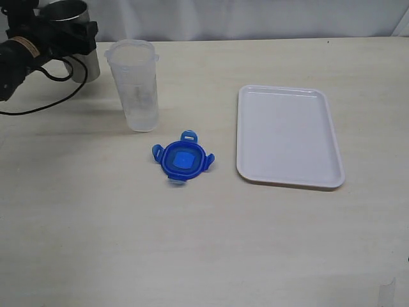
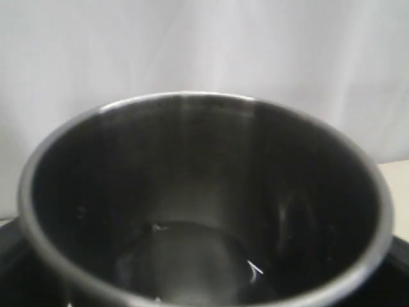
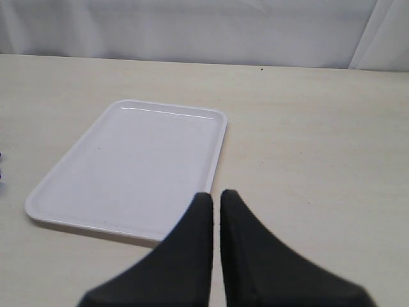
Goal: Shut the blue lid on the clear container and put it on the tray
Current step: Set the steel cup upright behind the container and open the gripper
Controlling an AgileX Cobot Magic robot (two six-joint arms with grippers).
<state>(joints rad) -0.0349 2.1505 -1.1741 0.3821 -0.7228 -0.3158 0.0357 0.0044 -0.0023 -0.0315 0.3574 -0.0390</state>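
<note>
Picking up the blue lid (image 1: 183, 160) looks like a step still to come; it lies flat mid-table, apart from the upright clear container (image 1: 134, 86) to its far left and the tray (image 1: 287, 137) on the right; the clenched, empty right gripper (image 3: 216, 198) near the tray should first open; the left gripper (image 1: 77, 35) straddles a metal cup (image 2: 204, 204) far left, and I cannot tell whether it grips

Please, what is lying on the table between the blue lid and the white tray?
Nothing lies there. In the exterior view, the stretch between the blue lid and the tray is bare tabletop.
</note>
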